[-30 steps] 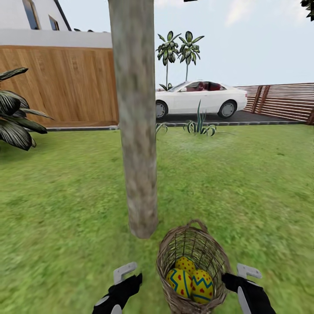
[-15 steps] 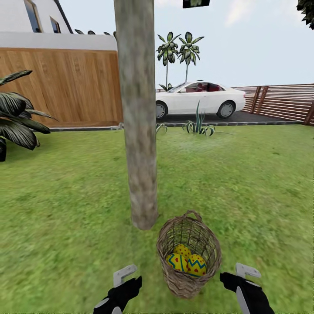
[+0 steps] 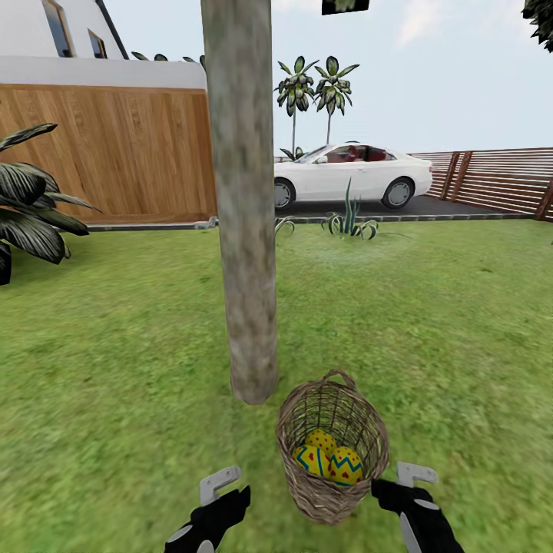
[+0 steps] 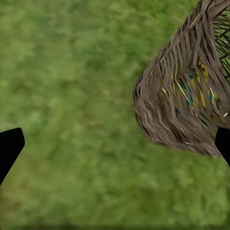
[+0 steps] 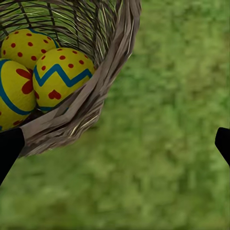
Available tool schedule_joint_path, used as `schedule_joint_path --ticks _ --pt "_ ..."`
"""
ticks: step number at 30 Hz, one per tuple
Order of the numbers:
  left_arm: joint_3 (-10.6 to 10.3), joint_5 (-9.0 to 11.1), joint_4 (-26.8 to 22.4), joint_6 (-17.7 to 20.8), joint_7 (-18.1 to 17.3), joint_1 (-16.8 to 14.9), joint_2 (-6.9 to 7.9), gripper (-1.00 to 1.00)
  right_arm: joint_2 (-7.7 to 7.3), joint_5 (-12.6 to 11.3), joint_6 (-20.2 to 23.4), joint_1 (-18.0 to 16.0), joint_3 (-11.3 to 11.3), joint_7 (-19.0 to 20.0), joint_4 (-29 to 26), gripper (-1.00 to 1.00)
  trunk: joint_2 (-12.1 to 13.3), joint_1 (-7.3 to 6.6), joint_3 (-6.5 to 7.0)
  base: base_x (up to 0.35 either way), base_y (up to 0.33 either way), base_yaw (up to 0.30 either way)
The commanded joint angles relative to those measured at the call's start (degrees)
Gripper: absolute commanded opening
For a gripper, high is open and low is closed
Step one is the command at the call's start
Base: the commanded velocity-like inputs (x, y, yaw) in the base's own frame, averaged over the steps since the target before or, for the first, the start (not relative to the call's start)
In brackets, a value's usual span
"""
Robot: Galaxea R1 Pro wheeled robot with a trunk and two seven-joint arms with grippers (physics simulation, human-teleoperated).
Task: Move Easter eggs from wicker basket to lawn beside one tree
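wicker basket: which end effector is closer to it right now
Right. The right end effector sits just beside the wicker basket at its near rim. The left end effector hangs farther off on the other side, over open lawn.

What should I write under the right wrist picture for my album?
Three Easter eggs nestled inside the wicker basket on the lawn.

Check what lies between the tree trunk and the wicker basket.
Only a short strip of bare lawn: in the head view, the tree trunk and wicker basket stand close but apart.
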Motion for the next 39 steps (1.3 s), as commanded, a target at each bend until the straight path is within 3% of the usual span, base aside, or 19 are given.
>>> schedule_joint_path --ticks 1,13,17,22,25,29,30,31,32,34,37,39 --pt "-0.11 0.60 -0.09 0.13 0.48 -0.03 0.02 1.00 0.04 -0.05 0.28 -0.02 -0.07 -0.12 -0.08 1.00 -0.03 -0.01 -0.06 0.000 0.000 0.000" --pt "-0.11 0.60 -0.09 0.15 0.37 -0.03 0.11 1.00 0.01 0.10 0.36 -0.02 -0.03 -0.40 -0.33 1.00 -0.03 -0.01 -0.06 -0.027 0.024 0.000" --pt "-0.12 0.54 -0.40 0.36 0.57 -0.03 0.09 1.00 -0.04 0.10 1.30 -0.02 -0.03 -0.53 -4.66 1.00 -0.03 -0.01 -0.06 -0.190 0.211 0.000" --pt "-0.18 -0.93 -3.41 3.37 0.71 -0.03 0.01 1.00 0.24 0.00 11.13 -0.02 0.24 -0.61 -16.20 1.00 -0.03 -0.01 -0.06 -0.177 0.268 0.000" --pt "-0.05 -4.23 -8.36 9.85 0.78 -0.10 0.04 1.00 0.57 -0.18 18.80 -0.07 0.54 -0.99 -21.09 1.00 -0.03 -0.01 -0.06 -0.056 0.308 0.000" --pt "0.58 -5.58 -12.26 16.60 1.14 -0.13 0.33 1.00 1.70 -0.18 21.54 -0.96 0.69 -1.67 -22.84 1.00 -0.03 -0.01 -0.06 0.115 0.298 0.000" --pt "4.22 -5.78 -14.21 23.03 5.26 -0.86 1.93 1.00 2.15 -0.13 28.94 -3.98 0.67 -1.79 -21.51 1.00 -0.03 -0.01 -0.06 0.286 0.175 0.000" --pt "4.91 -5.79 -14.41 24.61 5.93 -1.51 2.66 1.00 2.15 -0.16 31.36 -5.10 0.63 -1.76 -20.47 1.00 -0.03 -0.01 -0.06 0.299 0.154 0.000" --pt "5.16 -5.80 -14.50 25.53 6.17 -1.85 3.10 1.00 2.15 -0.17 32.36 -5.72 0.59 -1.75 -19.80 1.00 -0.03 -0.01 -0.06 0.304 0.146 0.000" --pt "5.90 -5.78 -14.74 30.45 6.89 -3.64 5.73 1.00 2.08 -0.19 34.93 -8.91 0.46 -1.77 -16.08 1.00 -0.03 -0.01 -0.06 0.314 0.125 0.000" --pt "6.68 -5.77 -14.79 33.55 7.32 -6.07 8.29 1.00 1.98 -0.09 36.05 -12.65 0.29 -1.84 -10.68 1.00 -0.03 -0.01 -0.06 0.321 0.072 0.000" --pt "7.09 -5.83 -14.81 34.04 7.56 -6.79 8.86 1.00 1.76 -0.08 36.24 -14.83 0.15 -1.82 -6.04 1.00 -0.03 -0.01 -0.06 0.327 0.018 0.000"
